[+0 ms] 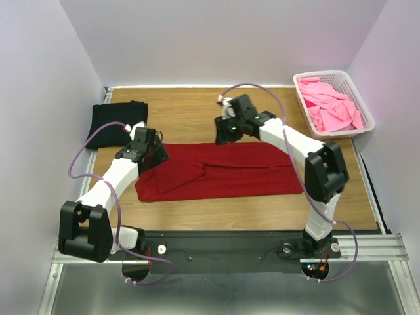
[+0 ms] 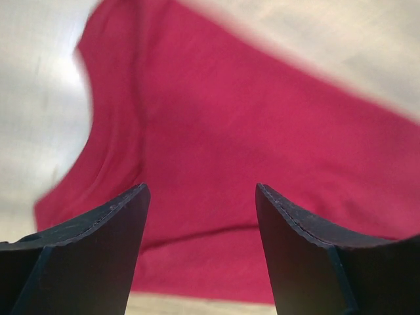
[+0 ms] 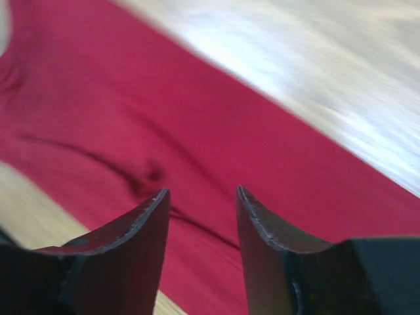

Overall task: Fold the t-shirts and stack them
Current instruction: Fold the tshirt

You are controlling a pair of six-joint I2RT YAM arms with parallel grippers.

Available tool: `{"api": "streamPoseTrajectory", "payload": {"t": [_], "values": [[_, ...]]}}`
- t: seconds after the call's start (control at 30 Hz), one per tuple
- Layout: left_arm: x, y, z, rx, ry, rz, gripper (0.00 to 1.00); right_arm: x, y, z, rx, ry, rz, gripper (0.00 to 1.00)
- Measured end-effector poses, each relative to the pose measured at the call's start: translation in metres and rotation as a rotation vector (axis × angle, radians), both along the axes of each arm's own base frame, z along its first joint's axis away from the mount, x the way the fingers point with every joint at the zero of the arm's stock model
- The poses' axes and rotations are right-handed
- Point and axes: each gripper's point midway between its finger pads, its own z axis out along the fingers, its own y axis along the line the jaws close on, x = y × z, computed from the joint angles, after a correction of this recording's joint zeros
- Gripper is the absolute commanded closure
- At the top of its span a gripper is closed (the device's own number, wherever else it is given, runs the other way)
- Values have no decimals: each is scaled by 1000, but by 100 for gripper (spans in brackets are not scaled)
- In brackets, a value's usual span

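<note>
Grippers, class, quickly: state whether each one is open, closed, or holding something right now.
Left gripper: open, empty, over the dark red t-shirt.
Right gripper: open, empty, over the same shirt.

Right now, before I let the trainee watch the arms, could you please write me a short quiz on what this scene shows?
1. True or false: the left pincer is shut on the dark red t-shirt.
2. Fill in: the folded black t-shirt lies at the far ___ corner of the table.
3. Where do the pink t-shirts lie? A on the black t-shirt; B in the white basket; C under the dark red t-shirt.
Key: 1 false, it is open above the shirt; 2 left; 3 B.
</note>
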Motion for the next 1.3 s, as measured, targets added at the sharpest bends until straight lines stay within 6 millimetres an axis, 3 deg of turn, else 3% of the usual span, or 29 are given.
{"api": "streamPoseTrajectory", "payload": {"t": [0.13, 0.3, 0.4, 0.53, 0.77, 1.3], "values": [[-27, 12, -17, 31, 78, 49, 25, -26, 61, -13, 0, 2, 166, 52], [-26, 27, 3, 67, 7, 99, 25, -57, 114, -41, -47, 13, 296, 53], [-23, 33, 18, 64, -73, 112, 24, -62, 142, -52, -70, -11, 327, 53], [-33, 41, 18, 72, -123, 111, 21, -68, 168, -61, -81, -29, 333, 54], [-45, 45, 18, 68, -209, 100, 21, -75, 173, -74, -102, -2, 294, 57], [-35, 37, 41, 48, -322, 74, 21, -84, 161, -96, -133, 66, 246, 59]]}}
